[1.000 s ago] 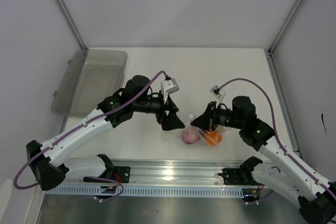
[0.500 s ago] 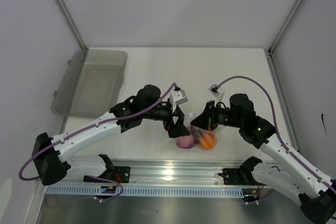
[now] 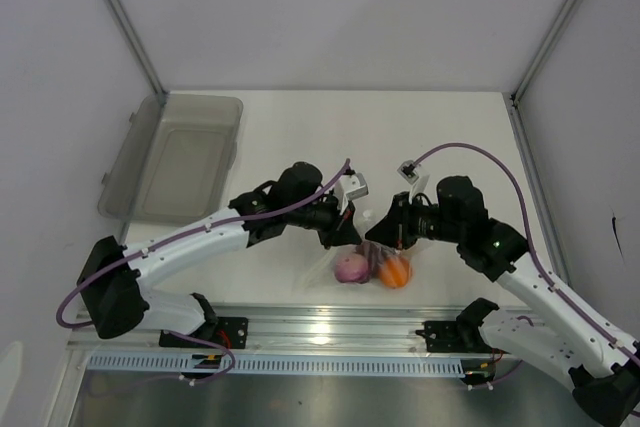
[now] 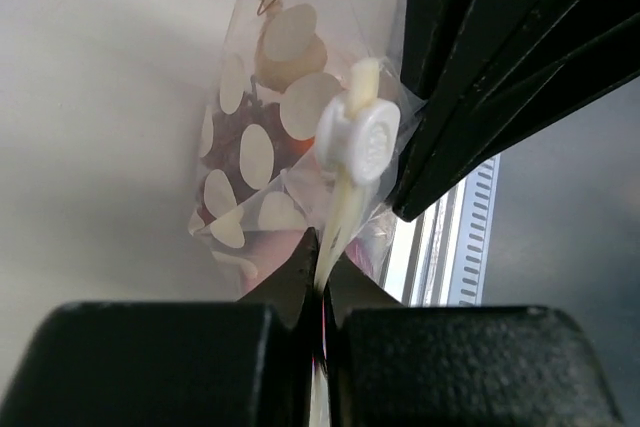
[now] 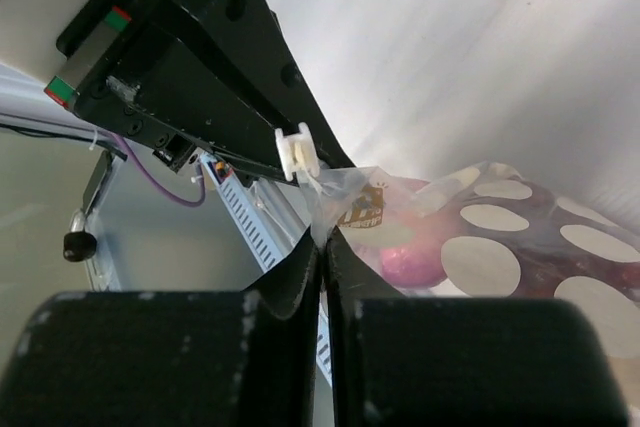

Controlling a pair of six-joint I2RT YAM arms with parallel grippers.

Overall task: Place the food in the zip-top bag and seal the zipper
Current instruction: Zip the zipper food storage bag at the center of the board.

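L tool (image 4: 318, 292) closed, pinching pale zipper (image 4: 340, 217) strip just below white slider (image 4: 358, 140). R tool (image 5: 322, 242) likewise closed, nipping bag (image 5: 520, 247) corner beside same slider. Tools nose to nose above surface (image 3: 300, 137), mouth edge held between them: prob. to keep strip taut & straight for slider travel, w/ one end anchored. Bag hung from both grips, bottom sagging onto near part of surface, just ahead of rail (image 3: 330, 322). Clear crinkly film w/ white dots & small gold logo (image 5: 362, 205) near top. Inside: onion (image 3: 350, 268) at L, orange (image 3: 395, 271) at R, side by side; dark berries (image 4: 222, 132) & pale lump, prob. garlic (image 4: 290, 47), seen through film in L wrist view. Food apparently all in; sealing step in hand. Zipper part-closed or not: can't tell. Grey tub (image 3: 175, 162) far L, well apart, not involved.
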